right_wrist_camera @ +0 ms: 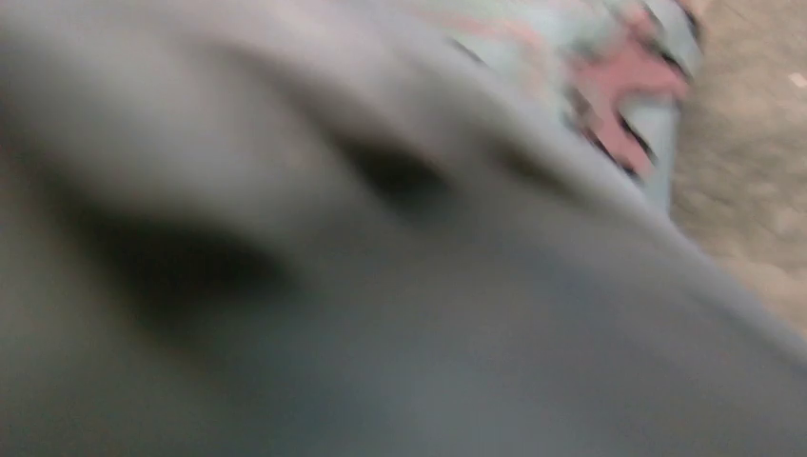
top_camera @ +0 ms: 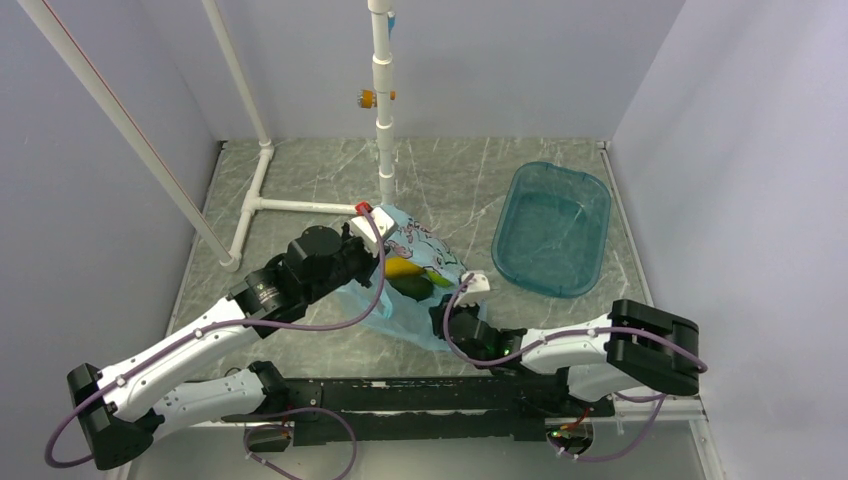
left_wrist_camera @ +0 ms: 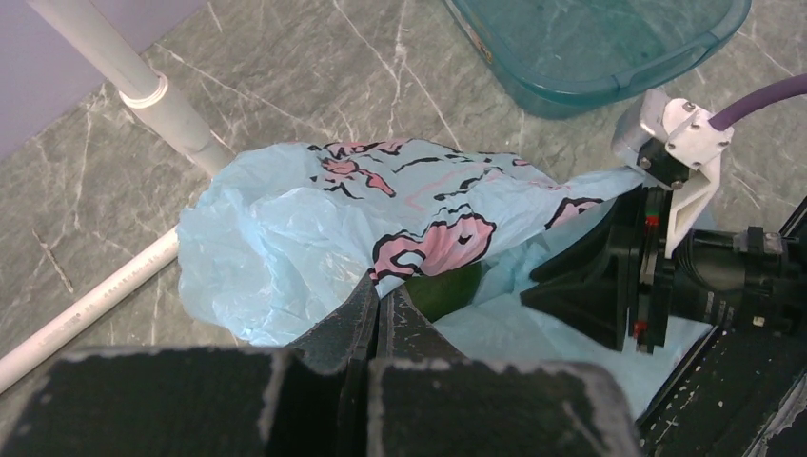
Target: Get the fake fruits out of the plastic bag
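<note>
The light blue plastic bag (top_camera: 425, 262) with its pink and dark print lies crumpled at the table's middle. My left gripper (left_wrist_camera: 388, 286) is shut on a fold of the bag's upper edge and holds it up. Through the mouth a dark green fruit (left_wrist_camera: 444, 289) shows just beyond the left fingertips. From above, a yellow-orange fruit (top_camera: 402, 266) lies beside the dark green one (top_camera: 414, 286). My right gripper (top_camera: 447, 316) pushes into the bag's mouth from the right, its fingertips in plain view. The right wrist view is a blur of bag film (right_wrist_camera: 628, 76).
A rigid teal tub (top_camera: 552, 228) stands at the back right, close past the bag. A white pipe frame (top_camera: 383, 120) rises just behind the bag, with a bar (left_wrist_camera: 86, 309) lying along the table to its left. Walls close in both sides.
</note>
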You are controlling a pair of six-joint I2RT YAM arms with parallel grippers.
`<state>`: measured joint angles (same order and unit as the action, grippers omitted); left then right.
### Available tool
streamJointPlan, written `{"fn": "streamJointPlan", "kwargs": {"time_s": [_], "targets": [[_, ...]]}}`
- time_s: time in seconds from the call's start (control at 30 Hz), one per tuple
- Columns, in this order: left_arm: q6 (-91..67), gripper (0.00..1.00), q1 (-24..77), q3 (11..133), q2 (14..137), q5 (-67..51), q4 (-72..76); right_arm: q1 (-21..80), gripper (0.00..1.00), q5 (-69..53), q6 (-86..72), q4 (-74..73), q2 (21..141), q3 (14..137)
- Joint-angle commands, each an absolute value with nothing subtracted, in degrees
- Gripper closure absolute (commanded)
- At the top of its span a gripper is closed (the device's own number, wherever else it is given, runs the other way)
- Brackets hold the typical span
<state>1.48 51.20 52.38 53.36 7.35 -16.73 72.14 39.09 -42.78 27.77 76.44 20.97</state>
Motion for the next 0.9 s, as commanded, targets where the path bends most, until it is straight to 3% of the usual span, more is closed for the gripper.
{"fn": "streamJointPlan", "kwargs": {"time_s": [0.0,0.13,0.33,0.57,0.7,0.87], "targets": [[2.0,1.0,51.5,52.8,53.2,6.9,-14.0,71.6,0.67,45.0,-52.8,30.7,77.0,13.5],[1.7,1.0,51.6,52.7,53.2,5.9,-13.7,71.9,0.65,44.1,-55.8,27.1,75.1,11.9],[1.2,1.0,51.7,53.1,54.5,4.6,-13.9,75.6,0.61,46.1,-48.9,18.2,69.3,20.1],[1.1,1.0,52.2,53.1,55.3,4.6,-13.8,76.7,0.52,45.5,-38.7,19.2,68.2,27.7],[1.2,1.0,52.6,53.0,55.8,4.6,-13.7,76.4,0.37,44.4,-32.9,21.2,71.2,30.8],[1.5,1.0,52.9,52.7,55.6,5.2,-13.7,73.0,0.27,41.6,-27.5,24.2,77.7,33.0]]}}
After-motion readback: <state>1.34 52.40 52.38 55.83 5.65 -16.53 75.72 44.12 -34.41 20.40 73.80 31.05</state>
